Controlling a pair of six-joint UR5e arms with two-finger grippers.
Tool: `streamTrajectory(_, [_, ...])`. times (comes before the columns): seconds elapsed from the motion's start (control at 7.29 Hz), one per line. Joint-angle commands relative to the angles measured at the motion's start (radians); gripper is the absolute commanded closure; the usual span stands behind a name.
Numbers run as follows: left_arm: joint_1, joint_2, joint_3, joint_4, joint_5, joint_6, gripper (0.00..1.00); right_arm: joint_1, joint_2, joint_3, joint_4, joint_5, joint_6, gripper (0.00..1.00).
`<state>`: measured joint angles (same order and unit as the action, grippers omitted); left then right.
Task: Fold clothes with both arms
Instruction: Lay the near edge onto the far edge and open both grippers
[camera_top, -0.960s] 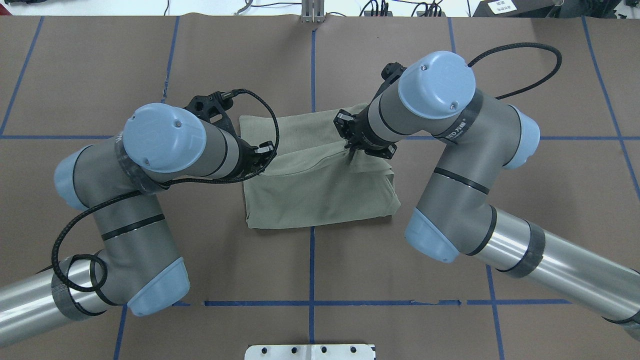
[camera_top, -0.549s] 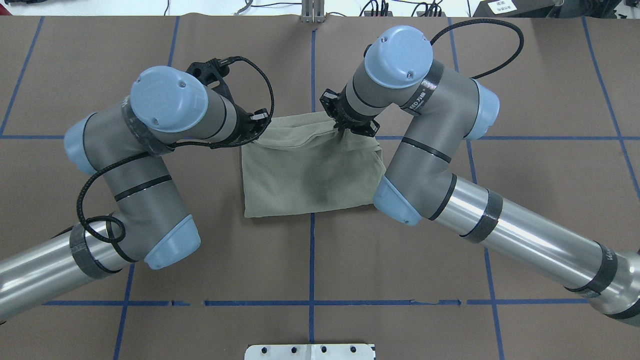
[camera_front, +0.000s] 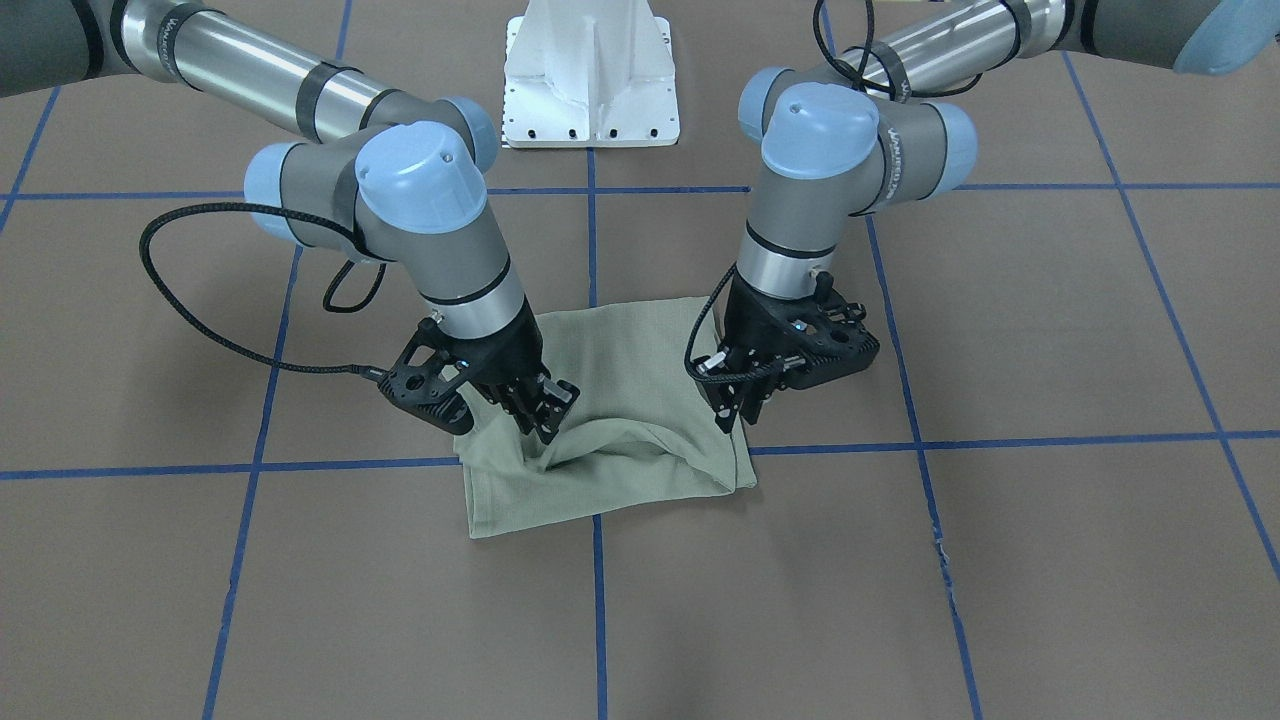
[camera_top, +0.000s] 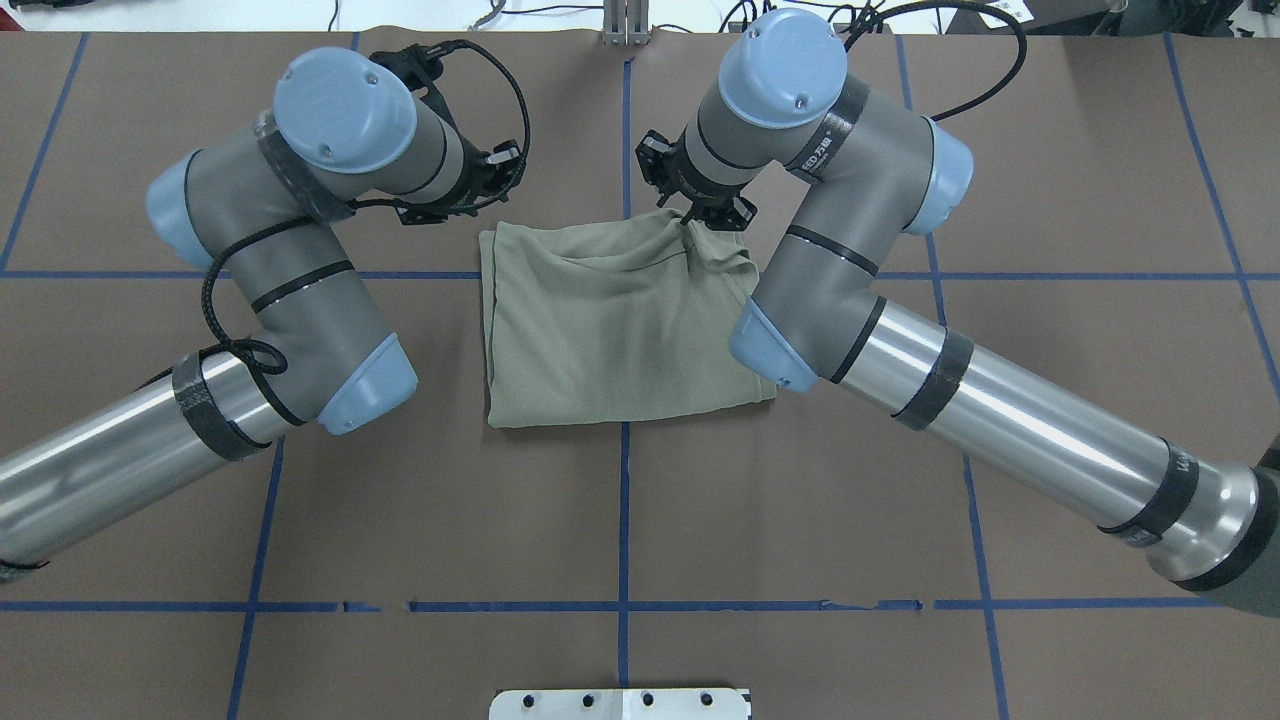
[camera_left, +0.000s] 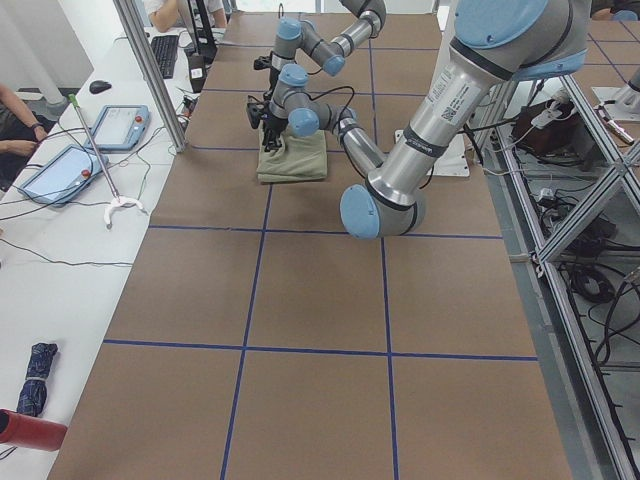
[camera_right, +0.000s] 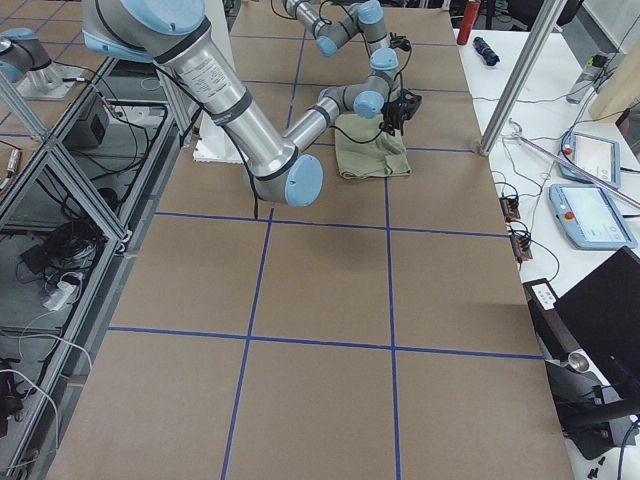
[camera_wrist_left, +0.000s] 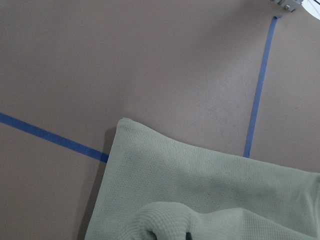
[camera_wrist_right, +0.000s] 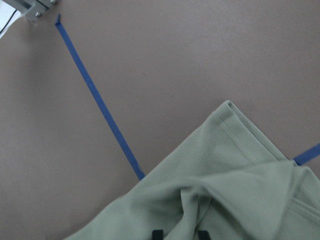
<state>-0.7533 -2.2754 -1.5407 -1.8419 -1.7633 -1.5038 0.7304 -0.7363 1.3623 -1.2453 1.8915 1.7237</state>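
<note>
The clothes (camera_top: 620, 330) are one sage-green knit shirt, folded into a rough rectangle on the brown table. Its far edge is bunched and raised at two spots. In the front-facing view my left gripper (camera_front: 728, 418) points down at the raised edge on the view's right and is opening, clear of it. My right gripper (camera_front: 545, 428) is letting go of the bunched fabric on the view's left, and from overhead the right gripper (camera_top: 688, 215) sits at the far right corner. Between them the clothes (camera_front: 620, 450) sag. Dark fingertips (camera_wrist_right: 157, 234) flank a fold in the right wrist view.
The white pedestal base (camera_front: 590, 80) stands on the robot's side of the table. Blue tape lines (camera_top: 623, 520) grid the brown surface. In the left side view a white desk with tablets (camera_left: 60, 170), a metal post (camera_left: 150, 70) and a person's arm (camera_left: 15, 125) lie along the left edge.
Both grippers have moved away from the robot's base, drawing the shirt's lifted layer from the middle of the pile over to its far edge. Both arms are now stretched further out.
</note>
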Motion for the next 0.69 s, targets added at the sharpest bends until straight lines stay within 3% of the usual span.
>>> streamTrajectory(0.0, [-0.06, -0.004, 0.028, -0.007, -0.062, 0.059, 0.0, 0.026, 0.012, -0.046, 0.03, 0.007, 0.005, 0.0])
streamTrajectory(0.27, [-0.067, -0.001, 0.025, -0.011, -0.065, 0.095, 0.0, 0.027, 0.012, -0.045, 0.027, 0.033, -0.009, 0.0])
streamTrajectory(0.41, [-0.099, 0.019, 0.004, -0.007, -0.068, 0.197, 0.0, 0.056, 0.005, -0.036, 0.015, 0.091, -0.074, 0.0])
streamTrajectory(0.55, [-0.159, 0.095, -0.042, -0.01, -0.144, 0.303, 0.0, 0.116, -0.024, -0.023, -0.015, 0.166, -0.169, 0.0])
